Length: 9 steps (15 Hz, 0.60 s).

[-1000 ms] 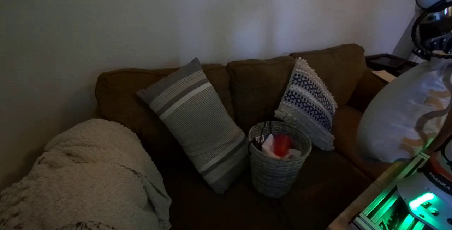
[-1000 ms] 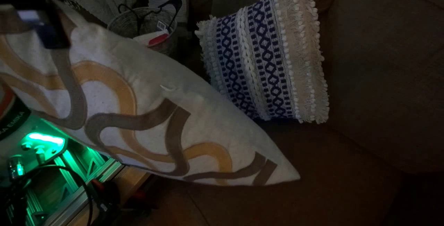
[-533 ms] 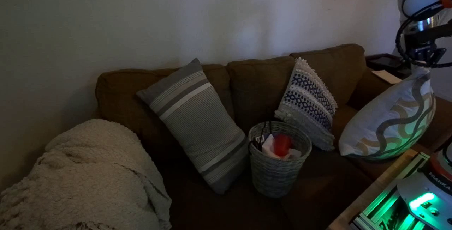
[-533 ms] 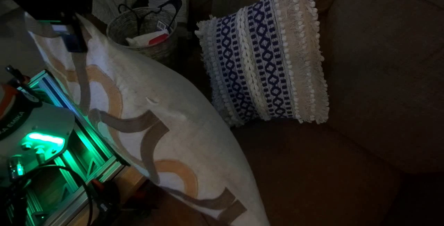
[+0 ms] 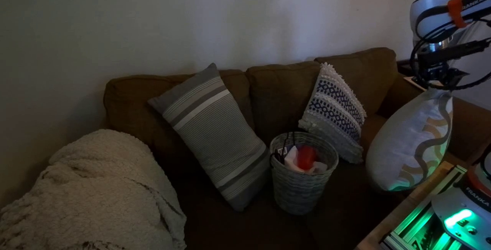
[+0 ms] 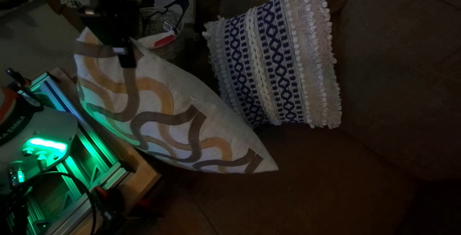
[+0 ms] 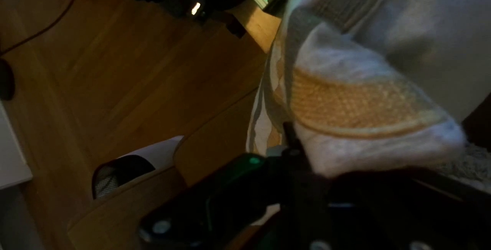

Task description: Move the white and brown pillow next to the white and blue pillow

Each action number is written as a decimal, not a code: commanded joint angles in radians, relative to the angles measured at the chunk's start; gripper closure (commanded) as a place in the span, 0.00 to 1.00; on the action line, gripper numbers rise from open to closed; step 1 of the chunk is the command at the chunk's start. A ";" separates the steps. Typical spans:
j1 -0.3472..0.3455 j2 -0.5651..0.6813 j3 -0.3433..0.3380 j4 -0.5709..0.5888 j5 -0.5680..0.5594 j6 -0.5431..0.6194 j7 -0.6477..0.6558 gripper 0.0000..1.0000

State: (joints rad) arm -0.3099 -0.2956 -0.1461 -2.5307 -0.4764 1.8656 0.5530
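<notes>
The white and brown pillow (image 5: 410, 142) hangs from my gripper (image 5: 437, 83) at its top corner, between the robot base and the sofa. It shows its wavy brown lines in an exterior view (image 6: 173, 119) and fills the right of the wrist view (image 7: 433, 23). My gripper (image 6: 126, 60) is shut on that corner; the fingers are dark in the wrist view (image 7: 303, 154). The white and blue pillow (image 5: 335, 108) leans on the sofa back. In an exterior view it stands right of the held pillow (image 6: 273, 58), partly overlapped by it. I cannot tell whether they touch.
A wicker basket (image 5: 303, 192) with a hanger and a red item stands on the brown sofa (image 5: 284, 89). A grey striped pillow (image 5: 218, 135) and a fleece blanket (image 5: 103, 188) lie beyond. The robot base (image 5: 464, 208) sits on a wooden platform (image 6: 144, 181).
My gripper has moved left and lower in an exterior view, carrying the white and brown pillow, which swings and turns. The white and blue pillow and the basket have not moved.
</notes>
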 commanded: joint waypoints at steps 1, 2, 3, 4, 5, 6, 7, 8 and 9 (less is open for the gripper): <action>0.020 0.188 0.024 0.079 -0.007 0.065 0.135 0.98; 0.034 0.232 0.028 0.096 0.002 0.087 0.169 0.98; 0.052 0.272 0.034 0.129 0.016 0.095 0.198 0.98; 0.073 0.307 0.041 0.167 0.025 0.106 0.228 0.98; 0.094 0.337 0.045 0.214 0.038 0.109 0.248 0.98; 0.113 0.357 0.047 0.275 0.061 0.106 0.258 0.98; 0.130 0.377 0.047 0.326 0.083 0.109 0.268 0.98; 0.145 0.397 0.046 0.381 0.104 0.105 0.277 0.98; 0.160 0.423 0.045 0.429 0.110 0.112 0.297 0.98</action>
State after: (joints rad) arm -0.1866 0.0629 -0.0899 -2.2625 -0.4043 1.9935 0.8160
